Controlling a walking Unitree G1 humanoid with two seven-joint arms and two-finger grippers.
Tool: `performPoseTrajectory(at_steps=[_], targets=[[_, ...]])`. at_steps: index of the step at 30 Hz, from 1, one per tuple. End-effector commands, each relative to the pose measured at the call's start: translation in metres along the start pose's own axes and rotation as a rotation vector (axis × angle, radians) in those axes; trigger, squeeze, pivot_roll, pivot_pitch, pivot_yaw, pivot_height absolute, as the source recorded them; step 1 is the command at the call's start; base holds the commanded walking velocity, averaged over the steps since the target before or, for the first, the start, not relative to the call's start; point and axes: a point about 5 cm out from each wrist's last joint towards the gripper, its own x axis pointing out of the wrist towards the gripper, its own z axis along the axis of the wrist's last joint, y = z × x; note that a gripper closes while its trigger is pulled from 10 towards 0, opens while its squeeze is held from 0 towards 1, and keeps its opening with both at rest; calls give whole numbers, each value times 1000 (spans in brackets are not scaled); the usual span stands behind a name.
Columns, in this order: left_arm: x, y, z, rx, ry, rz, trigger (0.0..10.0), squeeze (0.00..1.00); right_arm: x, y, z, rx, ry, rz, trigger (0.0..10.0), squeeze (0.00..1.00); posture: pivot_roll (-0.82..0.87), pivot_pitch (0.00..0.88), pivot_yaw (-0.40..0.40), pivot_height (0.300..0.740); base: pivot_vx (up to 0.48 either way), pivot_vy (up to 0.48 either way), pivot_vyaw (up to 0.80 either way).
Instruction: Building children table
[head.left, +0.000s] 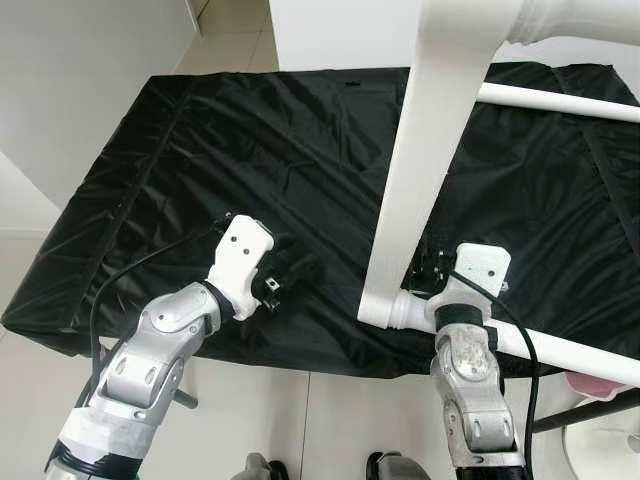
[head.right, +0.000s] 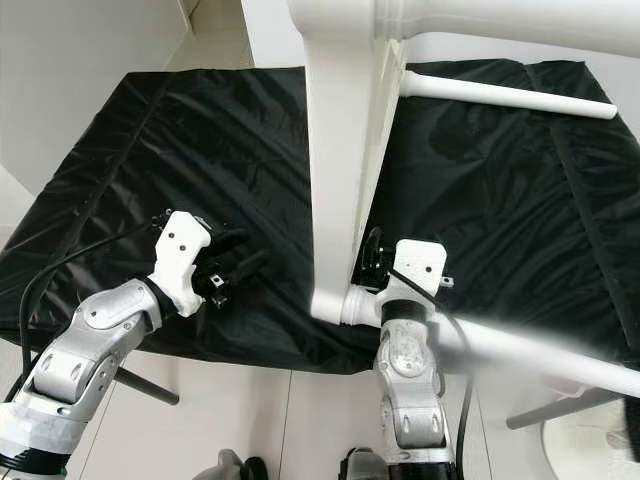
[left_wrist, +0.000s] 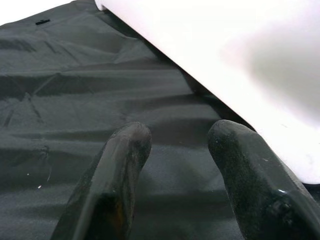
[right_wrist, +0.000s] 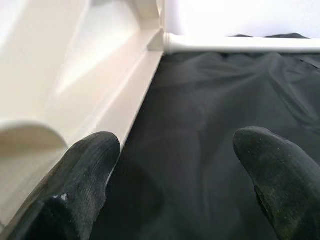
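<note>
Head views: the black cloth (head.left: 250, 150) and white frame (head.left: 420, 170) are seen from above, shared by both.
Wrist views: the cloth is viewed closely along the fingers (left_wrist: 115, 175).

This looks like a room in a home. The pale tiled floor (head.left: 240, 30), the plain white wall (head.left: 80, 80) and a low surface under a wrinkled black fabric cover (head.left: 250, 150) show it.

bright even light, whites glaring, wrist views soft-focused up close, little shadow
</note>
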Motion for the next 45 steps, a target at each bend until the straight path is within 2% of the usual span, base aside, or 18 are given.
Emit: performPoseTrajectory(at_steps=[1, 11, 19, 23, 45], targets=[[-3, -1, -4, -4, 22, -8, 10000, 0, -2, 5, 3, 29, 18, 28, 10000, 0, -38, 163, 83, 740, 0, 0, 0], [-1, 0, -5, -5, 20, -4, 10000, 0, -15, 10, 13, 30, 39, 98, 10000, 0, -67, 164, 89, 740, 0, 0, 0], [2, 4, -1, -5, 3, 6, 10000, 0, -17, 6, 14, 21, 54, 81, 10000, 0, -95, 191, 93, 740, 0, 0, 0], [0, 6, -1, -11, 7, 0, 10000, 0, -24, 4, 16, 10, 71, 65, 10000, 0, -108, 210, 117, 740, 0, 0, 0], [-2, 6, -2, -16, 30, -30, 10000, 0, -36, 6, 15, -9, 106, 46, 10000, 0, -101, 230, 146, 740, 0, 0, 0]])
